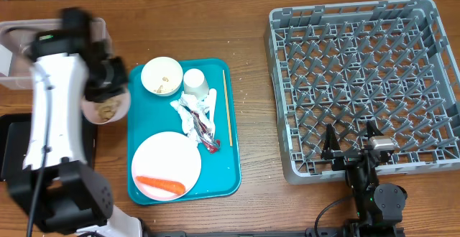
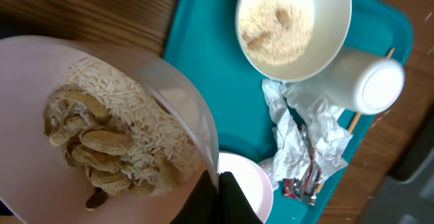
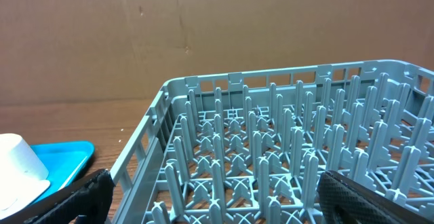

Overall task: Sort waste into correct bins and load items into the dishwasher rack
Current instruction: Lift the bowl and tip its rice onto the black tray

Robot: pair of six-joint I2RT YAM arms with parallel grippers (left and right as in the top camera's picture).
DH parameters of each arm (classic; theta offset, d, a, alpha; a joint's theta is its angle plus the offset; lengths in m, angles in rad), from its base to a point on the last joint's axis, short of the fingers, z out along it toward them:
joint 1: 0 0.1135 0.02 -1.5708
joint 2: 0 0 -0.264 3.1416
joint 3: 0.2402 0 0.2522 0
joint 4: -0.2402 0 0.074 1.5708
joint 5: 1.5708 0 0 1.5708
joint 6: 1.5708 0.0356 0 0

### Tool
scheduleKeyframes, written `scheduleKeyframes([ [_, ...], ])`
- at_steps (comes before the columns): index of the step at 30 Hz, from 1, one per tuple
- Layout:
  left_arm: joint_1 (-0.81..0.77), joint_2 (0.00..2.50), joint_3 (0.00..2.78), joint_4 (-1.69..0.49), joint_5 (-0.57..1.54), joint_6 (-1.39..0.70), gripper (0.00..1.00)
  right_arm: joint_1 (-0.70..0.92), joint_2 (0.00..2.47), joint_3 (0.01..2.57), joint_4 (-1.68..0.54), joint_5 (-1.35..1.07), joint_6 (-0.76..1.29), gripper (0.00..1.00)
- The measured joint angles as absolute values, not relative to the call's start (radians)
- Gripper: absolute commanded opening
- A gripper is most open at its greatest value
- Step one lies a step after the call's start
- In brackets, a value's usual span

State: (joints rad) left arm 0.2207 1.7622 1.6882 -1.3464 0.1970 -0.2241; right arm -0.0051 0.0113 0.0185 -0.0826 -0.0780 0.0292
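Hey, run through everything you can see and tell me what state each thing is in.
Pink bowl: holds rice and peanuts.
Left hand: shut on its rim.
Right hand: open, empty.
White bowl: crumbs inside.
Cup: upside down.
Plate: carrot on it.
Dishwasher rack: empty.

A pink bowl (image 2: 184, 115) fills the left side, its near rim pinched between the dark fingers (image 2: 203, 200) of the left gripper (image 2: 218, 195). Inside lie rice (image 2: 132, 112) and a heap of peanuts (image 2: 102, 153) in their shells. Beyond it a teal tray (image 2: 210, 68) rests on the wooden table (image 2: 88, 7). The tray carries a white bowl (image 2: 333, 20) with pale crumbs (image 2: 274, 24), a white cup (image 2: 359, 81) touching that bowl, crumpled paper (image 2: 298, 129), and the edge of a plate (image 2: 249, 183) just beside the fingers
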Motion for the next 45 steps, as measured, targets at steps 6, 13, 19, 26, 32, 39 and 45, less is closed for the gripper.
scheduleKeyframes([
  [6, 0.512, 1.758, 1.689, -1.35, 0.419, -0.145, 0.04, -0.005, 0.011, 0.019, -0.083, -0.078, 0.03, 1.0],
  [13, 0.72, 1.758, 1.679, -1.319, 0.604, -0.056, 0.04, -0.005, 0.011, 0.019, -0.083, -0.078, 0.029, 1.0],
  [19, 0.83, 1.754, 1.562, -1.245, 0.826, -0.015, 0.04, -0.005, 0.011, 0.019, -0.083, -0.078, 0.028, 1.0],
  [26, 0.989, 1.754, 1.432, -1.169, 0.944, 0.019, 0.04, -0.005, 0.011, 0.019, -0.083, -0.078, 0.029, 1.0],
  [32, 1.077, 1.763, 1.345, -1.089, 1.147, 0.048, 0.04, -0.005, 0.011, 0.019, -0.083, -0.078, 0.029, 1.0],
  [39, 1.104, 1.876, 1.34, -1.084, 1.24, 0.056, 0.04, -0.005, 0.011, 0.019, -0.083, -0.078, 0.029, 1.0],
  [45, 1.134, 1.914, 1.33, -1.043, 1.264, 0.056, 0.04, -0.005, 0.011, 0.019, -0.083, -0.078, 0.029, 1.0],
])
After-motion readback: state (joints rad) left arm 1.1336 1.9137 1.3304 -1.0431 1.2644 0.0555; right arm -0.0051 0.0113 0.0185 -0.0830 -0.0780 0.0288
